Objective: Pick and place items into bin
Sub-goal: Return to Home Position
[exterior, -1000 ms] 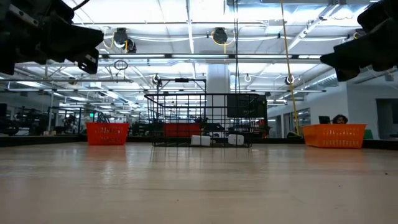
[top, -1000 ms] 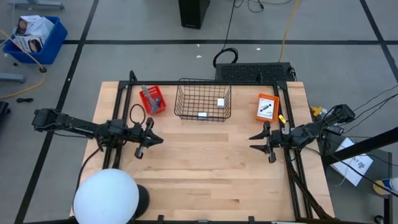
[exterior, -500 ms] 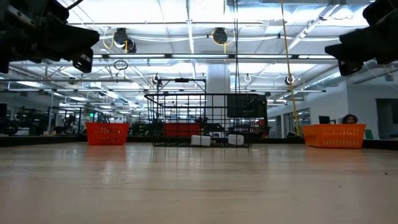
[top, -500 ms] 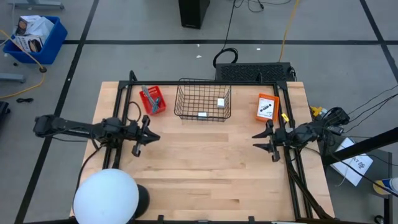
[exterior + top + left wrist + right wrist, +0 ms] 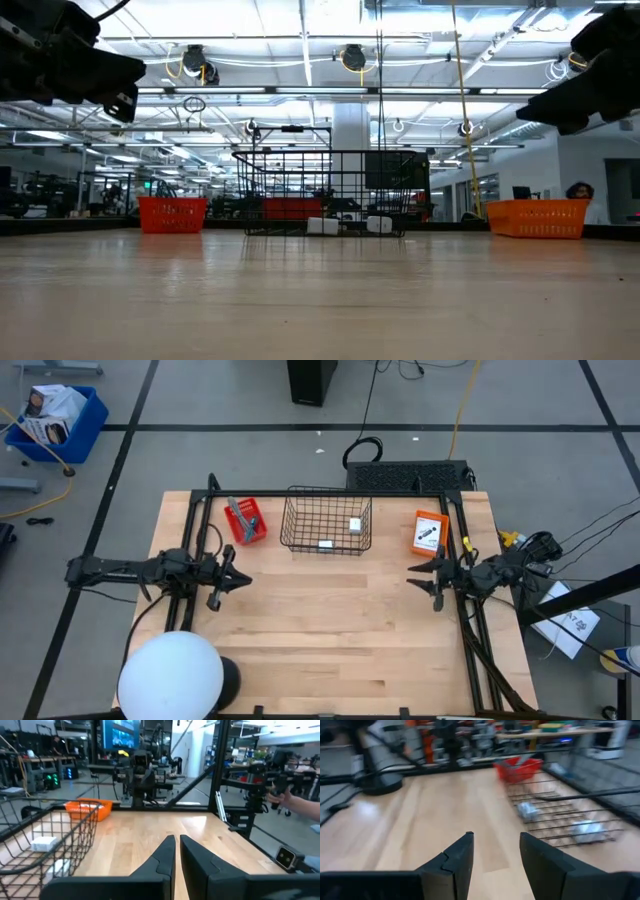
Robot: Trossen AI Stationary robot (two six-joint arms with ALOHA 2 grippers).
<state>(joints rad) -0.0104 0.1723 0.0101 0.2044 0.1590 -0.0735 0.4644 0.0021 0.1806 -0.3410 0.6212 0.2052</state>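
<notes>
With white boxes [image 5: 354, 524] lying inside the wire basket [image 5: 290, 520] and a packet [image 5: 428, 537] laid in the orange bin [image 5: 432, 514] just right of it, both arms are held clear for homing: left gripper [image 5: 230, 580] nearly closed, right gripper [image 5: 420, 583] parted, both empty.

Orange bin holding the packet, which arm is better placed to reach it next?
Right, probably. The right gripper hovers near the orange bin; the left gripper is across the table, beyond the wire basket.

Place: a large robotics lab or workshop hall.
Ceiling: rows of bright strip lights [image 5: 250, 20], with hanging cables.
Floor: grey concrete [image 5: 220, 395] marked with dark taped lines.
Background: metal frames, a lit screen [image 5: 120, 732], and other workbenches.
Counter [image 5: 330, 640]: wooden, edged by black rails.
</notes>
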